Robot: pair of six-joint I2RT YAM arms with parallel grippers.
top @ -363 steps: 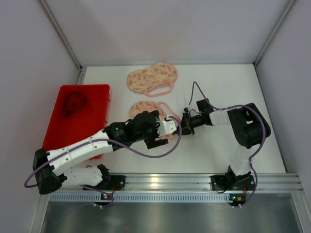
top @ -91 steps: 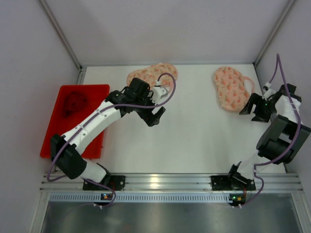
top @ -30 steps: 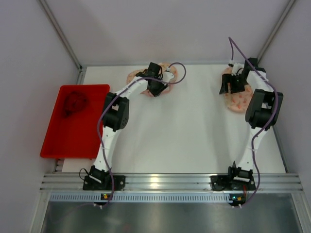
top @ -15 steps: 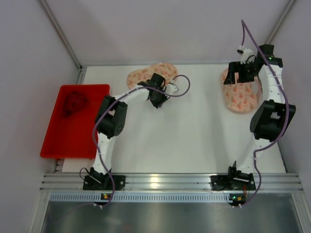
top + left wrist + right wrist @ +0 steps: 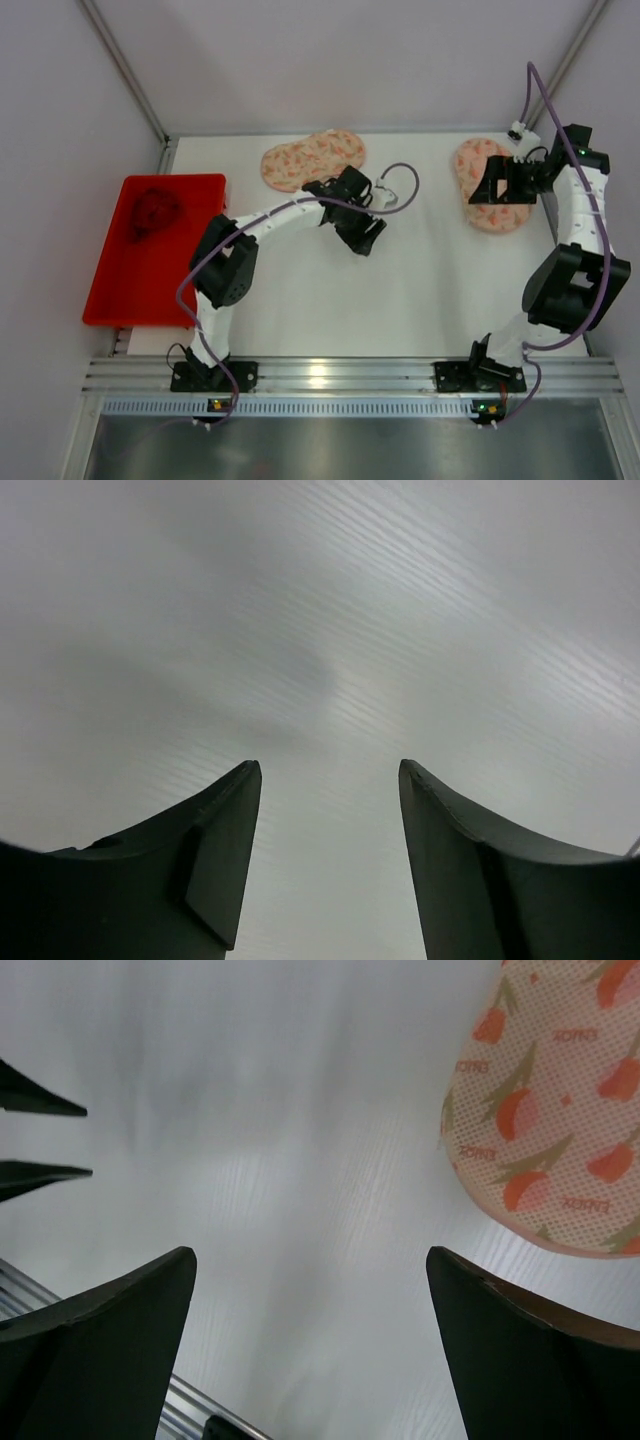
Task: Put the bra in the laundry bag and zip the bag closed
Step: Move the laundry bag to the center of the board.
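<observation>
The bra is a dark red bundle lying in the red tray at the left. A peach mesh laundry bag with a tulip print lies flat at the back, left of centre. A second such bag lies at the back right. My left gripper hovers over bare table right of the first bag, open and holding nothing. My right gripper hangs over the second bag's left part, open wide and holding nothing.
White walls close in the table on three sides. The aluminium rail with both arm bases runs along the near edge. The left arm's purple cable loops above the table's middle.
My left arm has swung off the left bag toward the table's middle, its jaws shutting and then opening. My right gripper has come nearer from the back wall over the right bag and opened wider.
</observation>
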